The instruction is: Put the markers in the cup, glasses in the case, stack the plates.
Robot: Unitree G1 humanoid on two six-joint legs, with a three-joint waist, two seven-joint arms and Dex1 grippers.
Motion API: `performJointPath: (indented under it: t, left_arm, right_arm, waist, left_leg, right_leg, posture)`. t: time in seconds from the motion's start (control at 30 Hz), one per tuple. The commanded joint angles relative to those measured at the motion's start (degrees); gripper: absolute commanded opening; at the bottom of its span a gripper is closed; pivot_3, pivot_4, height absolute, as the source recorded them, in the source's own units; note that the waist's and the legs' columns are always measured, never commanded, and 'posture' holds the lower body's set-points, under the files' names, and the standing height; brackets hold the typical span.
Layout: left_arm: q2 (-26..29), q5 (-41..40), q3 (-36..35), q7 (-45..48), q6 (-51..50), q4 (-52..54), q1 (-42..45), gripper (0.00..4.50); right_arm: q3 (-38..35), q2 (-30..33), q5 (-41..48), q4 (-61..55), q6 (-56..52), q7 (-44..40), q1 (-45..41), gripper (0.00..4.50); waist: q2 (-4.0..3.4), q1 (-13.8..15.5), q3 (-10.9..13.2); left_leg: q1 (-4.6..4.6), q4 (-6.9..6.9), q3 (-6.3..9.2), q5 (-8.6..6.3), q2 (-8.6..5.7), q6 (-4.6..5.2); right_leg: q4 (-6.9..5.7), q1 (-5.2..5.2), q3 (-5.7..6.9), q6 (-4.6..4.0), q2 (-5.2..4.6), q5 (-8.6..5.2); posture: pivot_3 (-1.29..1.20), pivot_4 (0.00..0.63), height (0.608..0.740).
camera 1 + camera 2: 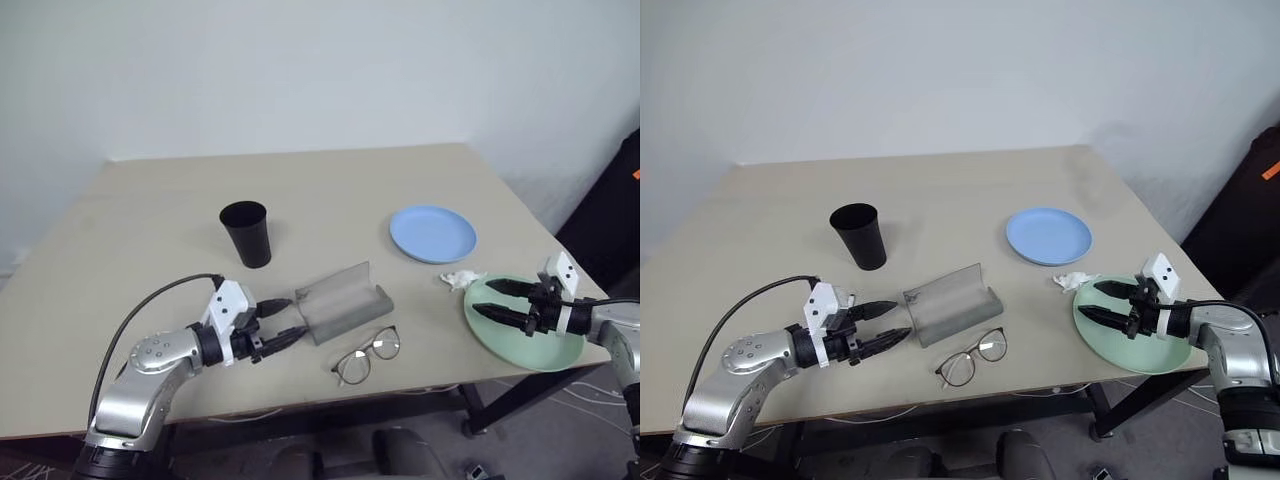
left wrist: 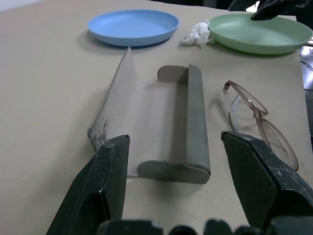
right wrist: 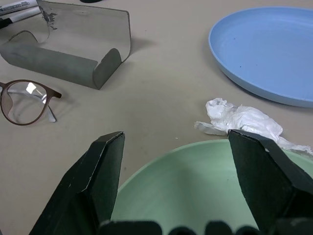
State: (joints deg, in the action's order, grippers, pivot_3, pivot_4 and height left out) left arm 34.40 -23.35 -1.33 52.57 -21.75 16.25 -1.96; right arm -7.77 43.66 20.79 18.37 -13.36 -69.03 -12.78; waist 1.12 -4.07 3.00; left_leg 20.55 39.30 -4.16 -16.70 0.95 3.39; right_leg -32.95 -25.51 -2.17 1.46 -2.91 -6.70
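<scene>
Left hand (image 1: 282, 322), fingers spread, faces the open case (image 1: 343, 302); right hand (image 1: 497, 299), spread, hovers over the green plate (image 1: 540, 350).

A: Where's the case (image 1: 342, 302)?
B: Lying open mid-desk (image 1: 300, 200), the left end effector (image 1: 290, 322) spread just beside its end, the glasses (image 1: 367, 354) in front.
A: And the plates?
B: Blue plate (image 1: 433, 233) apart; the right end effector (image 1: 493, 301), open, over the green plate (image 1: 540, 350). Cup (image 1: 246, 233) upright.
</scene>
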Motion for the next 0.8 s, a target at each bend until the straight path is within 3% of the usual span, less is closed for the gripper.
performJointPath:
  t: [0.03, 0.8]
  left_arm:
    - [0.85, -0.6, -0.17, 0.44, 0.28, 1.79, 0.79, 3.14]
    - [0.35, -2.45, -1.05, -1.67, -1.49, 5.3, -0.62, 3.14]
  right_arm:
    - [-1.94, 0.2, 1.46, -2.33, 0.06, 0.48, 0.0, 3.66]
    - [-0.93, -3.58, 0.26, -9.16, -1.17, 7.44, 2.16, 3.66]
  waist:
    - [0.0, -0.01, 0.0]
    - [0.0, 0.02, 0.0]
  left_leg:
    - [0.0, 0.0, 0.0, 0.0, 0.0, 0.0]
    - [0.02, -0.01, 0.0, 0.0, 0.05, -0.01]
  right_leg:
    - [0.0, -0.01, -0.01, 0.0, 0.0, 0.0]
    - [0.0, -0.03, 0.01, 0.0, -0.01, 0.0]
  posture:
    - [0.0, 0.0, 0.74]
    - [0.0, 0.0, 0.74]
